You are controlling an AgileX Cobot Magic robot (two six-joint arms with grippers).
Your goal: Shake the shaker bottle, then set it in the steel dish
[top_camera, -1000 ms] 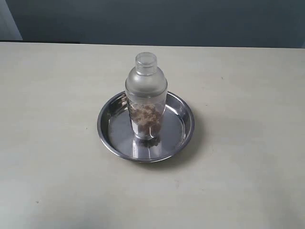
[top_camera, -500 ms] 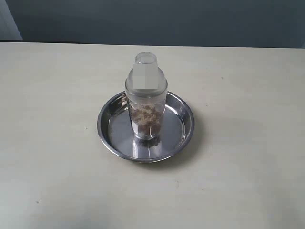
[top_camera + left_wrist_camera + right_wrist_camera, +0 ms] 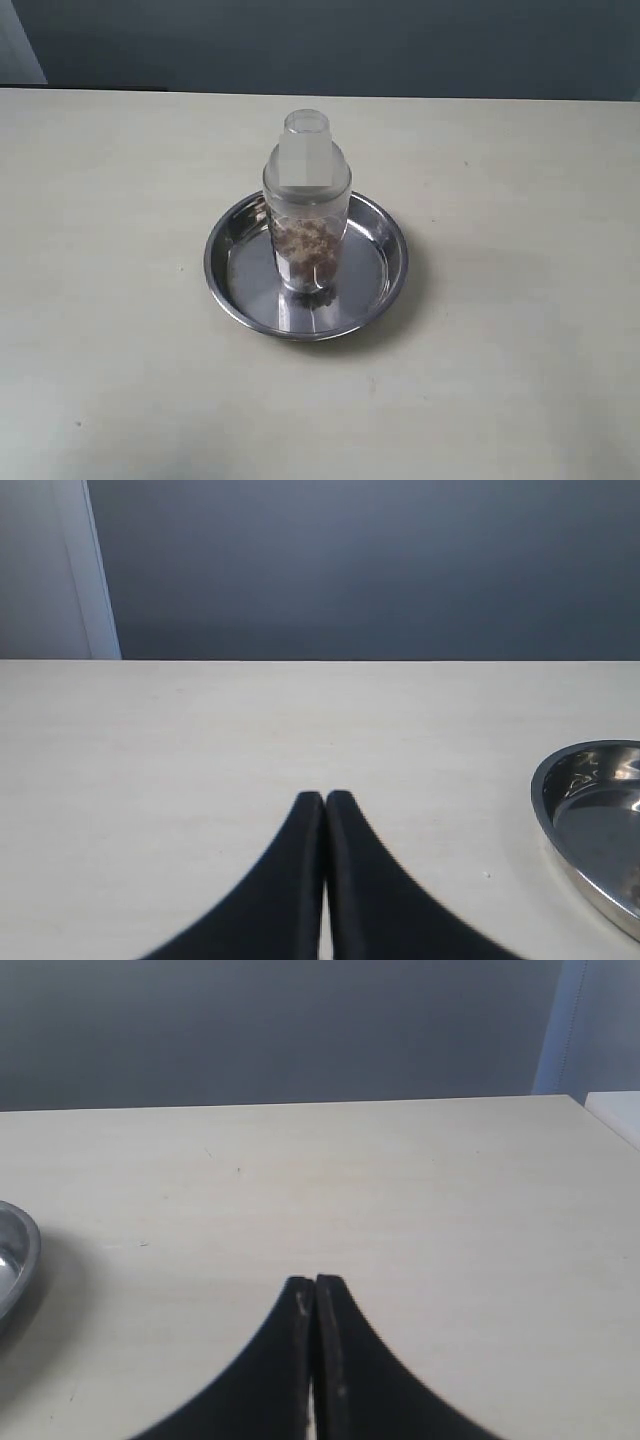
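The frosted shaker bottle (image 3: 306, 205) stands upright inside the steel dish (image 3: 232, 282) in the middle of the table, brown granules in its lower half. No arm shows in the exterior view. My left gripper (image 3: 325, 798) is shut with nothing in it, over bare table, with the steel dish's rim (image 3: 545, 810) off to one side. My right gripper (image 3: 314, 1282) is also shut and empty, and a sliver of the steel dish (image 3: 22, 1245) shows at that view's edge. Neither wrist view shows the bottle.
The pale table (image 3: 520, 380) stretches around the dish on all sides. A dark wall (image 3: 350, 45) runs behind the far edge. The table's corner (image 3: 580, 1100) shows in the right wrist view.
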